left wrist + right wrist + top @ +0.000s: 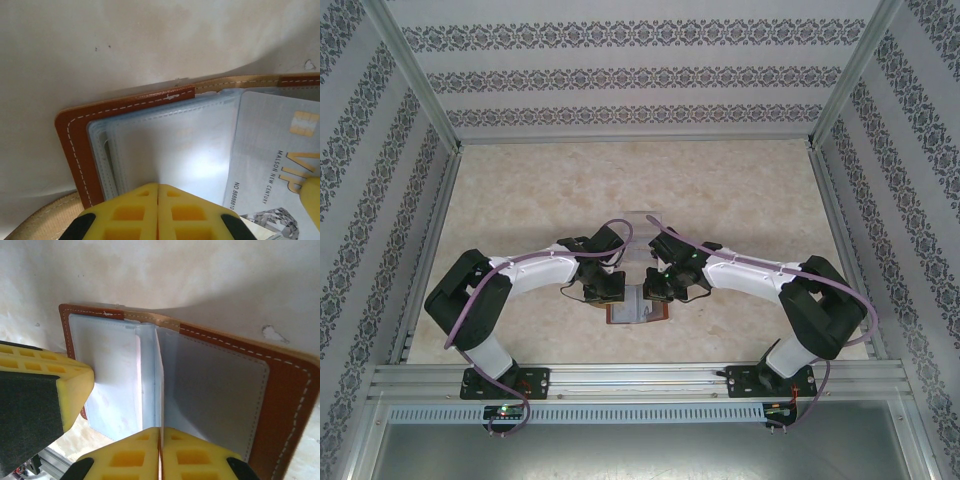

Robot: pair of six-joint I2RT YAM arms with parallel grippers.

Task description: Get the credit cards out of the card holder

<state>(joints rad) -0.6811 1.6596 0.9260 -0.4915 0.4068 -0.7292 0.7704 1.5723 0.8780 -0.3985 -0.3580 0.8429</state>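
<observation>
Just beyond the closed left gripper (158, 200), its wrist view shows the open card holder (75, 140) with a silver VIP credit card (270, 150) to the right; right gripper (160, 445), still slightly open, straddles the holder's middle leaf (158, 380); marbled beige table (720, 180), patterned walls (640, 75)

Card holder (290, 390) smooth brown leather, white stitching; pockets (165, 150) frosted plastic; credit card (270, 145) glossy; table (125, 45) matt.

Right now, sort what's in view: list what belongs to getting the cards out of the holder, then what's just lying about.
For the job: card holder, lying open; pale credit card; left tool, shut, and right tool, slightly open, both over the holder.
Lying about: clear plastic box, beyond the tools.
</observation>
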